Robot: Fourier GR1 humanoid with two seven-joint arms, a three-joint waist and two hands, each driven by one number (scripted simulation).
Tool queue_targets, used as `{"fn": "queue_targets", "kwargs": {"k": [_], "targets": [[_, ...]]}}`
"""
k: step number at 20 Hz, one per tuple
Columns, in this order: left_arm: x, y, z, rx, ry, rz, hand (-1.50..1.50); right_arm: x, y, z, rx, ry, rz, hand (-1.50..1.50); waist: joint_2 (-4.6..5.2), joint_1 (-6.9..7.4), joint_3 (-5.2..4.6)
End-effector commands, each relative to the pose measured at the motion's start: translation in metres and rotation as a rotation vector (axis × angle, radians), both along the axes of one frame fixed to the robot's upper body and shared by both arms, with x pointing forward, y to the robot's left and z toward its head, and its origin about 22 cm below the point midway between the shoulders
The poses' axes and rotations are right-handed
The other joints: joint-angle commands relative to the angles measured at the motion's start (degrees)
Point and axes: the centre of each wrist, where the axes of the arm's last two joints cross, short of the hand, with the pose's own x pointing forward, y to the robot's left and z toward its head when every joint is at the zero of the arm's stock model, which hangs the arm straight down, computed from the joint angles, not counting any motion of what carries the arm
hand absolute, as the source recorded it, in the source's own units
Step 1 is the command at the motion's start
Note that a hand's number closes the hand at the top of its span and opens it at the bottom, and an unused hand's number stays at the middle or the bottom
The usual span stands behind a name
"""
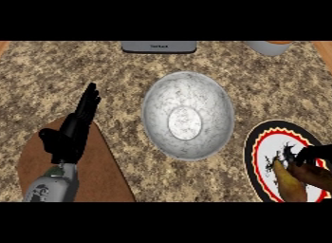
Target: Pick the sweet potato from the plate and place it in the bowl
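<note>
While the right hand curls its fingers around the sweet potato, the tuber lies on the patterned plate at the near right of the desk, so the step in hand looks like the grasp itself, with the lift not yet made. The fingers wrap the potato's right, thicker part; its tapered end points away from the hand toward the plate's middle. The left hand rests open at the near left, fingers straight and pointing far, over a brown cutting board, holding nothing. A marbled grey bowl stands in the middle of the desk, just left of the plate. Next, the potato should be raised off the plate, carried left over the bowl's rim and released inside.
</note>
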Motion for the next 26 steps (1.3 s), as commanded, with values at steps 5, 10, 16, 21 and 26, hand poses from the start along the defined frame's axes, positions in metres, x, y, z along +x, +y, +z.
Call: {"fn": "queue_targets", "kwargs": {"k": [5, 10, 16, 21, 26], "targets": [[0.002, 0.004, 0.003, 0.010, 0.001, 0.007, 0.00, -0.001, 0.155, -0.062, 0.367, 0.040, -0.035, 1.50, -0.53, -0.63, 1.06], [-0.003, 0.008, -0.003, 0.005, 0.023, 0.017, 0.00, 0.006, 0.233, -0.042, 0.565, -0.067, -0.033, 1.50, -1.17, -0.96, 1.08], [-0.002, 0.004, -0.004, 0.000, 0.036, 0.014, 0.00, -0.002, 0.292, 0.026, 0.645, -0.340, -0.064, 1.50, -1.68, -1.48, 0.94], [-0.006, 0.014, -0.011, 0.017, 0.053, 0.020, 0.00, -0.026, 0.328, 0.075, 0.619, -0.471, -0.134, 1.50, -1.91, -1.52, 0.63], [-0.001, 0.007, -0.006, 0.012, 0.034, 0.023, 0.00, -0.050, 0.354, 0.111, 0.562, -0.510, -0.231, 1.50, -1.49, -1.74, 0.59]]}}
